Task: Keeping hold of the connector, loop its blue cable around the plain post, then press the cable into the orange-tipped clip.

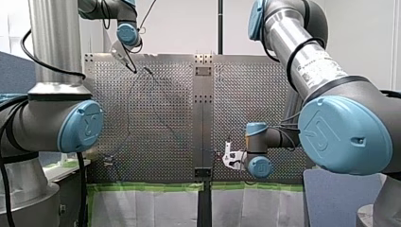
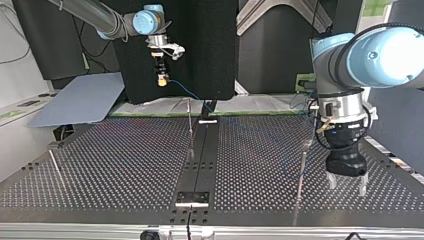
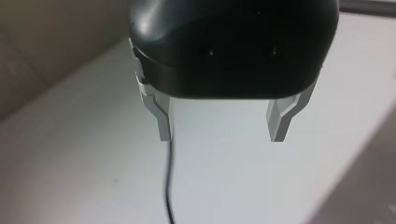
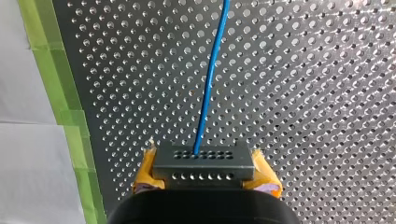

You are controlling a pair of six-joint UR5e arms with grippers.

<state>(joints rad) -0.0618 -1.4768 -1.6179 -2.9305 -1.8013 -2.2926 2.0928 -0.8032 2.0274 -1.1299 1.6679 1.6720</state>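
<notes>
Right arm's yellow-padded gripper [image 4: 205, 176] clamped on grey perforated connector block [image 4: 204, 158]. Thin blue cable [image 4: 210, 79] runs from block ahead over perforated metal table [image 4: 327, 93]. In top view, block held high near table's far edge. Left arm's black metal-fingered gripper [image 2: 347, 184] spread wide, empty, hovering low over table, near thin upright metal rod [image 2: 302, 172].

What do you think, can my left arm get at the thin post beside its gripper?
Probably yes: my left gripper hangs open close beside the post, nothing standing between them.
</notes>
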